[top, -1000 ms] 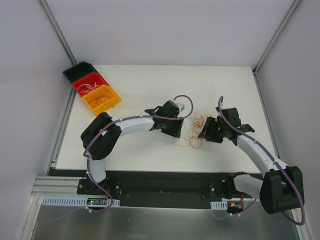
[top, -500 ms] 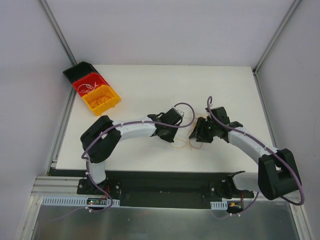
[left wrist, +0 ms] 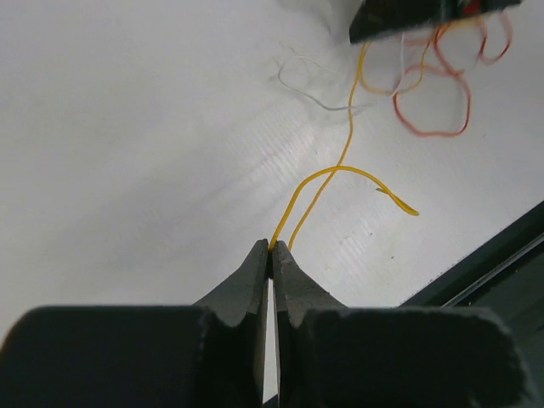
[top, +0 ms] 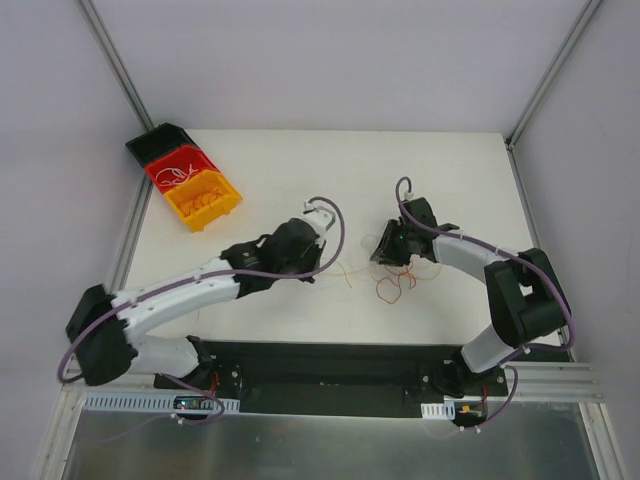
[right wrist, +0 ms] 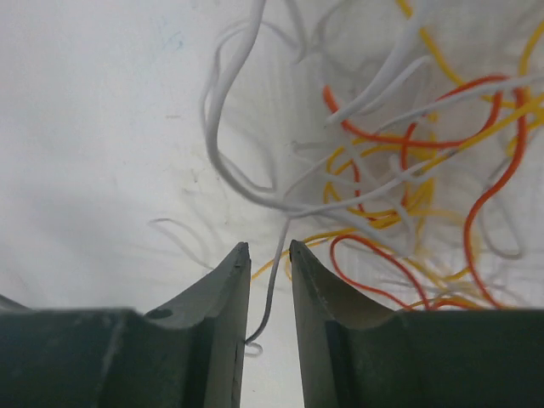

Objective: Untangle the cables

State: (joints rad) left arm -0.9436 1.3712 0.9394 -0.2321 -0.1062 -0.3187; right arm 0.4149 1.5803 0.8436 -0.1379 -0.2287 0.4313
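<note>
Left hand (left wrist: 270, 249) clenched on yellow cable (left wrist: 336, 168); since earlier frame we had drawn it leftward, away from remaining cables (top: 393, 286) mid-desk (top: 300, 180). Right hand (right wrist: 268, 252) had narrowed, jaws still apart around white cable (right wrist: 274, 274), unpinched.

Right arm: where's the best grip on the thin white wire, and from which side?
Take the thin white wire at its lone tail, where it trails out of the tangle of orange and yellow wires. Come from outside the tangle, like the right pincer: there it lies single, clear of loops.
</note>
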